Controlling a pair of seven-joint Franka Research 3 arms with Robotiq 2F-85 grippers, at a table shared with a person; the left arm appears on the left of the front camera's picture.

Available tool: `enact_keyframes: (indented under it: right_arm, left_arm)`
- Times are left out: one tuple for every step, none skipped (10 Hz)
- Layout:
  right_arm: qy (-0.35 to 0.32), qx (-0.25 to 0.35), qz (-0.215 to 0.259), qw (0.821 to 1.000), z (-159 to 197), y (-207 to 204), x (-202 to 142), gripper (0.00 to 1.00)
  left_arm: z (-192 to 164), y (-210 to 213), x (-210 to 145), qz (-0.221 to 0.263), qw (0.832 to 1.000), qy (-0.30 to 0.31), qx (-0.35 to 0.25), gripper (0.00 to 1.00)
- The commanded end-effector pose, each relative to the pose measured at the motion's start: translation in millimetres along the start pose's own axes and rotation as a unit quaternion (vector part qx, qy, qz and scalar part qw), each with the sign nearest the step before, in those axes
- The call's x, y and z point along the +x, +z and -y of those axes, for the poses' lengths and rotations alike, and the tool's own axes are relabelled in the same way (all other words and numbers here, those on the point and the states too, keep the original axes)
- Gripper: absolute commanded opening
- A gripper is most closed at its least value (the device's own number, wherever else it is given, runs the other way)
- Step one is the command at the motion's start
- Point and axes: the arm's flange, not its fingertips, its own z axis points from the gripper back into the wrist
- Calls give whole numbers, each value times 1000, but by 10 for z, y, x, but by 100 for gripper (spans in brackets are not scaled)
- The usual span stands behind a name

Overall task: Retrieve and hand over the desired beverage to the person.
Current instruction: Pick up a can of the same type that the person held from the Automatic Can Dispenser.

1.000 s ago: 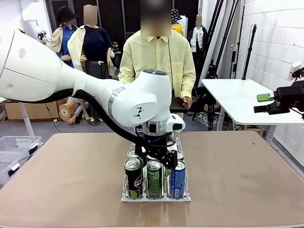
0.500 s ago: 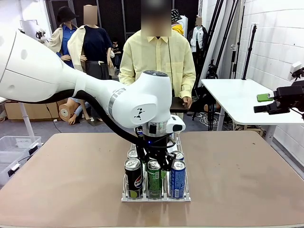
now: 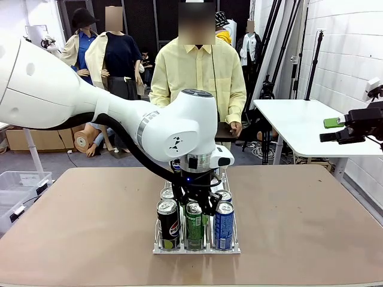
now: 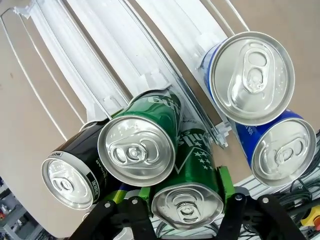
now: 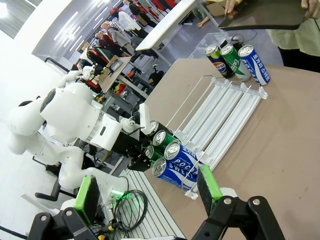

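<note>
Left tool (image 3: 197,204) was clenched on the green can (image 4: 187,207), one green pad (image 4: 223,182) pressed to each flank, just under the rim.

Green can stood upright at the robot-side end of the middle lane of the wire rack (image 4: 100,55), on the table (image 3: 299,227). Long axis vertical, in line with the tool's fingers; the tool came at it from straight above.

Close neighbours: second green can (image 4: 137,150) just behind it in the same lane, touching or nearly so. Black can (image 4: 67,182) in the lane to one side, blue can (image 4: 280,150) in the lane to the other.

Person (image 3: 197,72) stood at the far side of the table, straight beyond the rack's empty far end.

Judgement: the way out was straight up along the can's axis until it cleared the neighbours' tops, then across the rack towards the person. Any sideways drift early would likely knock a neighbour.

Right tool (image 5: 148,192) was released, jaws wide, nothing between them, held well off to the side. The left arm was plainly the nearer.
</note>
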Motion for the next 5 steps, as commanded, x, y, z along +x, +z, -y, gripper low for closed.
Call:
enact_keyframes:
  right_arm:
    - [-2,5,5,1000,-9,-5,12,100]
    - [-2,5,5,1000,-9,-5,12,100]
    - [-2,5,5,1000,-9,-5,12,100]
    - [-2,5,5,1000,-9,-5,12,100]
    - [-2,5,5,1000,-9,-5,12,100]
  left_arm:
    - [1,3,1,2,1000,-1,0,0]
    - [1,3,1,2,1000,-1,0,0]
    - [1,3,1,2,1000,-1,0,0]
    - [1,3,1,2,1000,-1,0,0]
    - [-5,4,4,0,1000,0,0,0]
